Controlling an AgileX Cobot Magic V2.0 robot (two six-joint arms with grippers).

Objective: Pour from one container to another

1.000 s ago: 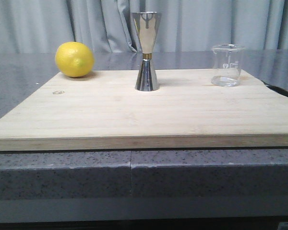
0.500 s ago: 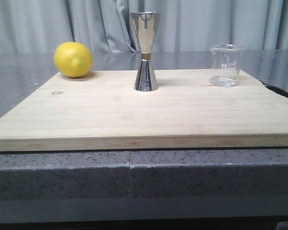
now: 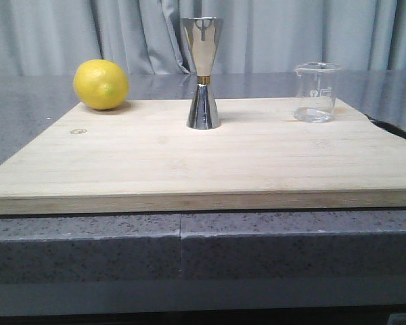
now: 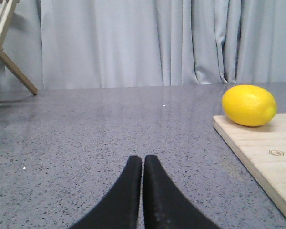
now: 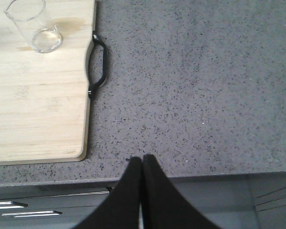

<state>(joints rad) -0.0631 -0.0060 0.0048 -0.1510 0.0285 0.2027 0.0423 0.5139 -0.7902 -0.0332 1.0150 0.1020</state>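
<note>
The clear glass beaker stands upright at the back right of the wooden board; it also shows in the right wrist view as the beaker. The shiny steel jigger with a gold waist band stands upright at the back middle of the board. Neither arm appears in the front view. My left gripper is shut, empty, low over the grey counter to the left of the board. My right gripper is shut, empty, above the counter's front edge, right of the board.
A yellow lemon sits at the board's back left corner, also seen as the lemon. The board has a black handle on its right side. A wooden stand rises at the far left. Grey curtain hangs behind.
The whole scene has slid slightly left in the front view, as if the camera shifted. The objects keep their places on the board.
</note>
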